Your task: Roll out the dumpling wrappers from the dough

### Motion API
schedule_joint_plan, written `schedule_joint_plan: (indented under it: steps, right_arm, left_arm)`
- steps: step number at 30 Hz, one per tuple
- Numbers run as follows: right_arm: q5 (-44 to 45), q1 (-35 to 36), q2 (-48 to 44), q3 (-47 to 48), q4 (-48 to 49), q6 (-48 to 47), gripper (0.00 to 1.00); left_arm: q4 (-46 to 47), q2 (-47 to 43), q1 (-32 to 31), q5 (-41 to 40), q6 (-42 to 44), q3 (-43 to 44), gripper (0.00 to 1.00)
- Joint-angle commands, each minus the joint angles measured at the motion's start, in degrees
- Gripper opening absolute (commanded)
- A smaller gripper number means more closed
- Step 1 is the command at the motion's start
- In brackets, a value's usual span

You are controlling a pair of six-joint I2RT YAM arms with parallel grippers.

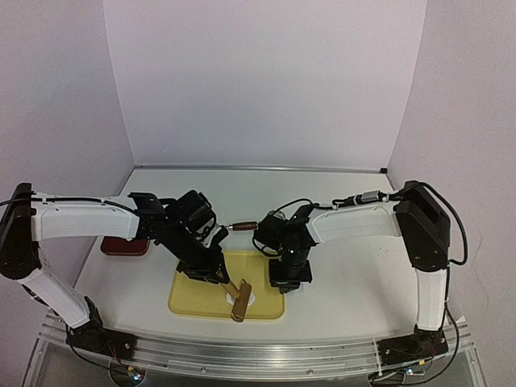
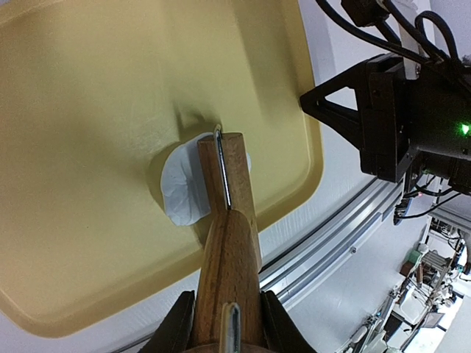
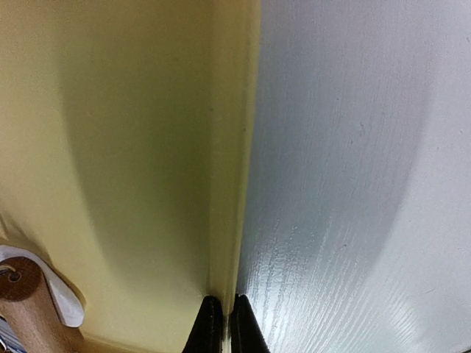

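Observation:
A yellow tray (image 1: 185, 302) lies at the near middle of the table. On it lies a small flat roundish white dumpling wrapper (image 2: 180, 187), partly under a wooden rolling pin (image 2: 228, 220). My left gripper (image 2: 228, 323) is shut on the pin's handle and holds the pin's far end down on the wrapper; in the top view the pin (image 1: 240, 302) points toward the tray's near edge. My right gripper (image 3: 223, 320) is shut on the tray's right rim (image 3: 232, 147). The wrapper (image 3: 62, 298) and the pin's end (image 3: 18, 283) show at the lower left of the right wrist view.
A dark red flat object (image 1: 125, 246) lies on the table to the left of the tray, under my left arm. A small brown-tipped object (image 1: 240, 226) sits behind the tray between the arms. The metal rail (image 1: 258, 355) runs along the near edge.

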Motion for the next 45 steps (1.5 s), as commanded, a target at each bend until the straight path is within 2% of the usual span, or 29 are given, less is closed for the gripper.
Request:
schedule_joint_plan:
  steps: [1, 18, 45]
  right_arm:
    - [9.3, 0.3, 1.3, -0.4, -7.9, 1.1, 0.0]
    - [9.9, 0.3, 0.5, -0.8, -9.2, 1.6, 0.0]
    - [12.6, 0.3, 0.9, 0.9, -10.7, 1.4, 0.0]
  left_arm:
    - [-12.5, 2.4, 0.9, -22.1, -1.4, -6.1, 0.0]
    - [-13.6, -1.7, 0.9, -24.6, -4.3, -13.4, 0.0]
    - [-19.1, -8.1, 3.3, -24.6, -9.3, -16.8, 0.0]
